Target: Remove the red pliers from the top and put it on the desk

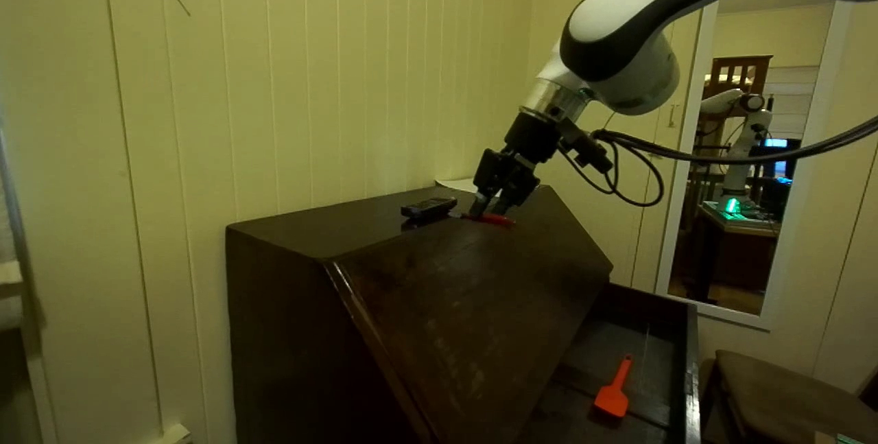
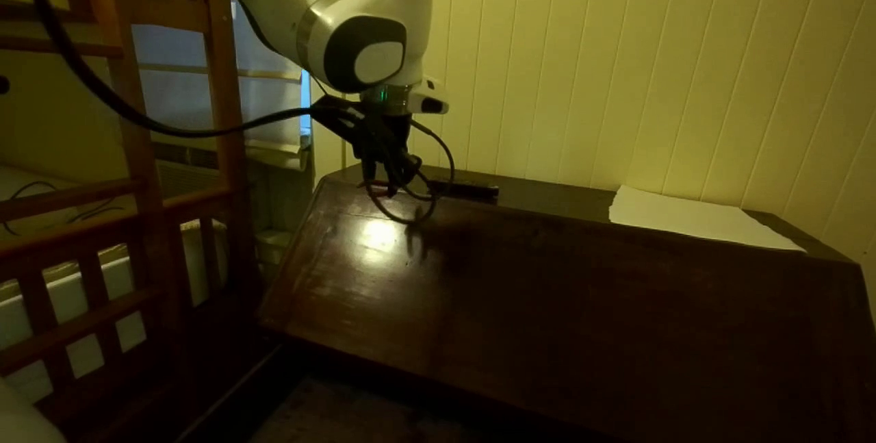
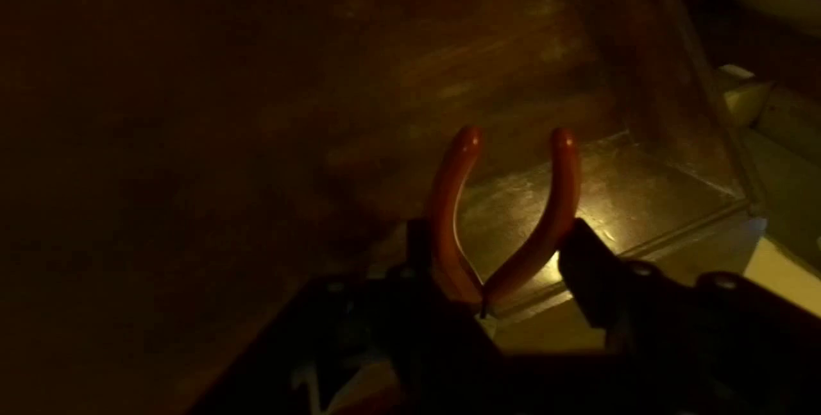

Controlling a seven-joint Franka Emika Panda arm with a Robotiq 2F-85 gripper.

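The red pliers point(image 1: 501, 220) are at the front edge of the cabinet top point(image 1: 322, 224), where the slanted front begins. In the wrist view the two red handles point(image 3: 528, 249) spread apart and point away from me. The pliers' jaws are mostly hidden by my gripper. My gripper point(image 1: 488, 212) points down at the pliers, and in the wrist view its fingers point(image 3: 500, 229) press the handles from both outer sides. It is shut on the pliers. I cannot tell whether they touch the top. In an exterior view the gripper point(image 2: 381, 185) and cables mostly cover them.
A flat black item point(image 1: 429, 208) lies on the top close beside the pliers. White paper point(image 2: 691, 217) lies on the top by the wall. An open drawer point(image 1: 691, 361) below holds an orange-red scraper point(image 1: 615, 396). A wooden bunk bed point(image 2: 161, 224) stands near the cabinet.
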